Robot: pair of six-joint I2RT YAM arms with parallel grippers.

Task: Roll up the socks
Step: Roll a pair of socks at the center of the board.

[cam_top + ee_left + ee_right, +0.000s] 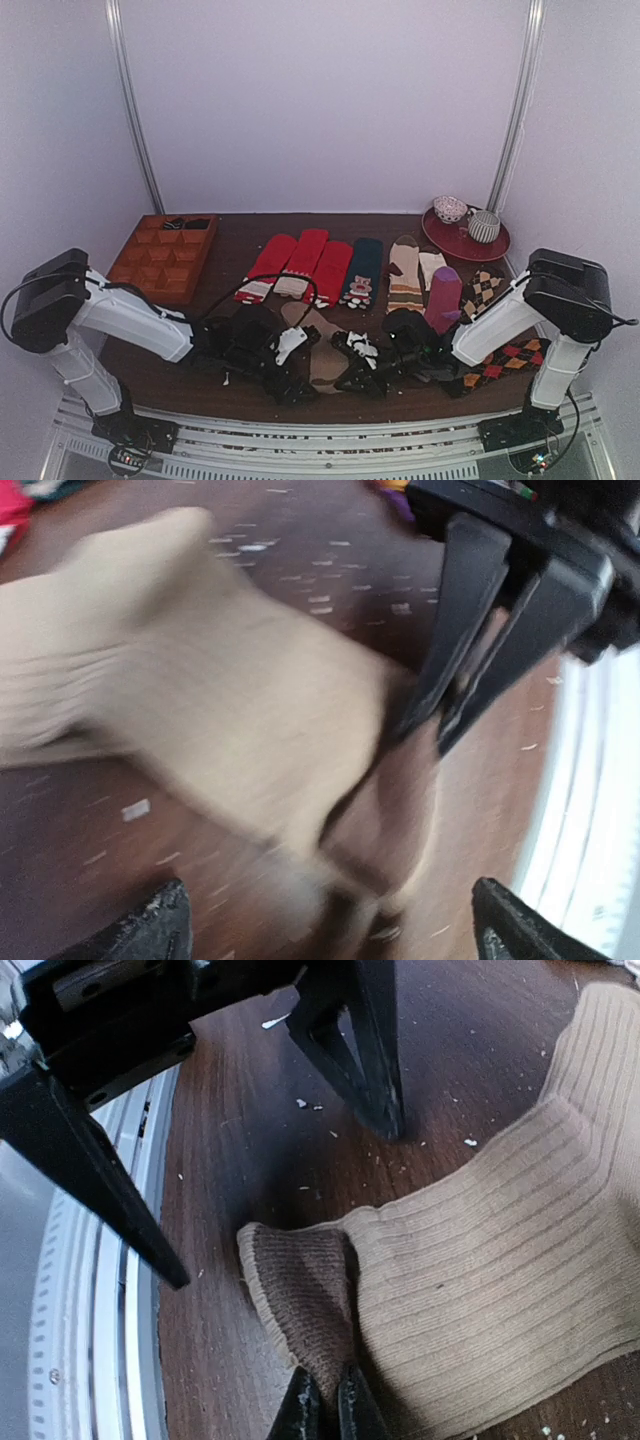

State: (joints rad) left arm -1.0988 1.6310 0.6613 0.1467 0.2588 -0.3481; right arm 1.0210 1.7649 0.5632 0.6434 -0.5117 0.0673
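Observation:
The tan-brown socks [322, 362] lie flat near the table's front edge, between both grippers. In the right wrist view the ribbed tan sock [500, 1260] has its darker end [305, 1300] folded over, and my right gripper [325, 1405] is shut on that fold. My right gripper [352, 378] sits at the socks' right side. My left gripper [298, 388] is open at their left side. Its two fingers [372, 1070] stand wide apart above the fold. The left wrist view is blurred: the sock [200, 700] fills it, and the left gripper [330, 930] is open around the sock's end.
Red socks [290, 262], a dark teal sock [362, 270], striped beige socks [405, 275], a purple sock [443, 295] and argyle socks [485, 290] lie behind. A wooden compartment tray [165, 255] is at the back left. A red plate [465, 245] with cups is at the back right. A metal rail [100, 1360] runs close along the front edge.

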